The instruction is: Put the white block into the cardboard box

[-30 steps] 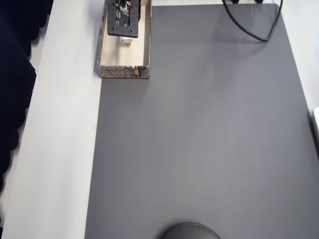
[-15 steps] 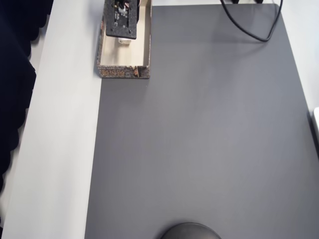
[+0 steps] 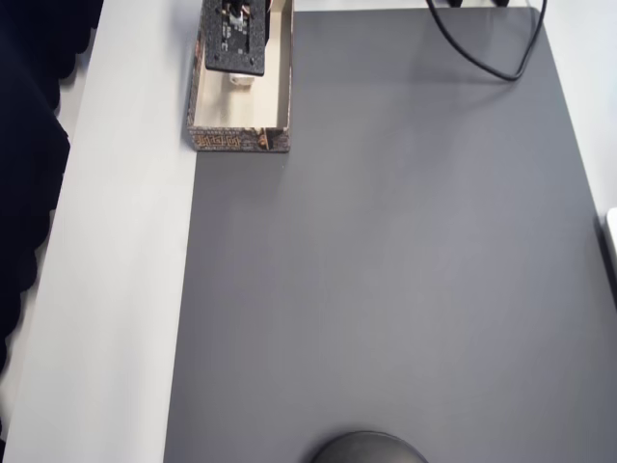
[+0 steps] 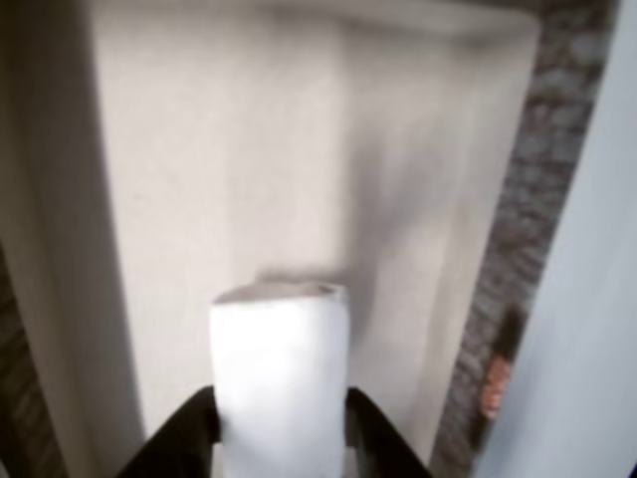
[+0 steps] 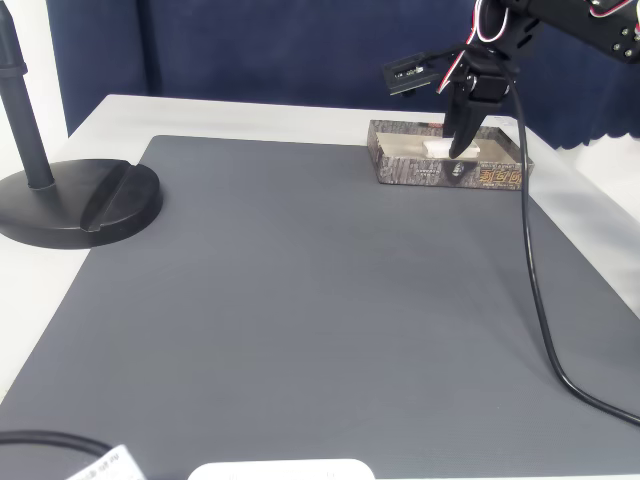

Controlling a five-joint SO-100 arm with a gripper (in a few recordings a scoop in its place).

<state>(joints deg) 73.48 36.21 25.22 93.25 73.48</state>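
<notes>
- Your gripper [image 3: 238, 66] has crept slightly toward the top edge of the overhead view since a second ago.
- Your fingers [image 4: 373, 430] are clamped on the white block [image 4: 281, 383].
- The block hangs inside the cardboard box [image 5: 495, 176], over its cream floor.

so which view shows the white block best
The wrist view: the block looms large between the gripper's fingers, over the box floor. Overhead, the arm hides most of it; the fixed view shows a small sliver.
</notes>
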